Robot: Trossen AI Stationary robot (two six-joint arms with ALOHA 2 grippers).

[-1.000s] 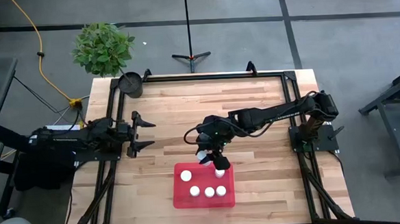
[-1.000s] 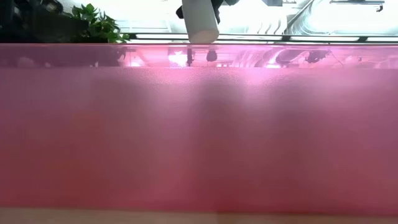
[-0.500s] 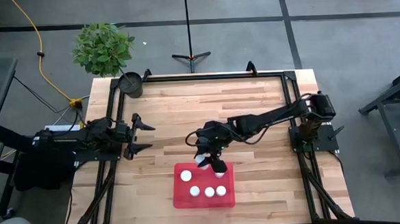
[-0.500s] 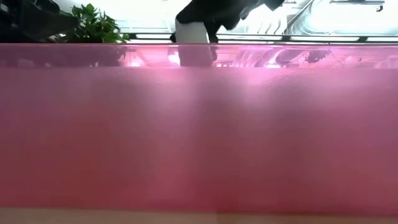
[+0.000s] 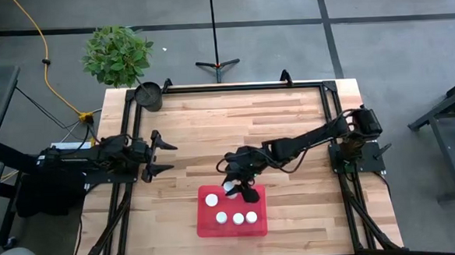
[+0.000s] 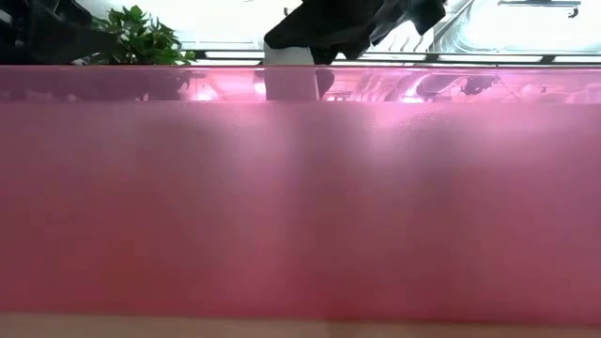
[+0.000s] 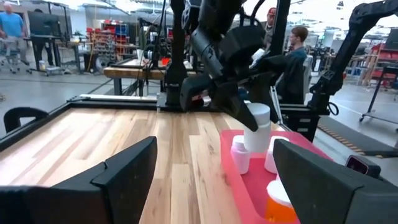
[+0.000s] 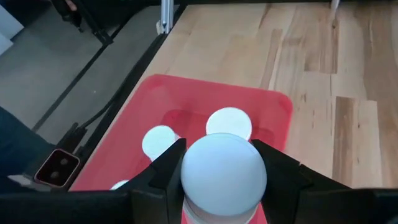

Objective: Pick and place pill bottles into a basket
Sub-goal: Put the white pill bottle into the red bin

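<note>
While right gripper [image 5: 238, 188] pinches pill bottle [image 5: 230, 188] over basket [image 5: 232, 228] at 6 o'clock of table [image 5: 212, 128], five bottles stand inside; left gripper [image 5: 160, 156] spread at 9 o'clock; plant [image 5: 117, 53] and dark pot [image 5: 148, 95] at 11 o'clock.

Low view: basket wall [image 6: 300, 197] blocks nearly everything.

Left wrist: right arm [image 7: 224, 56] screens room.

Right wrist: held cap [image 8: 224, 171] hides basket floor.

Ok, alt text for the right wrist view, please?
The right pincer grips a white-capped bottle above the red basket, where three more white caps show. Wooden table lies beyond.
</note>
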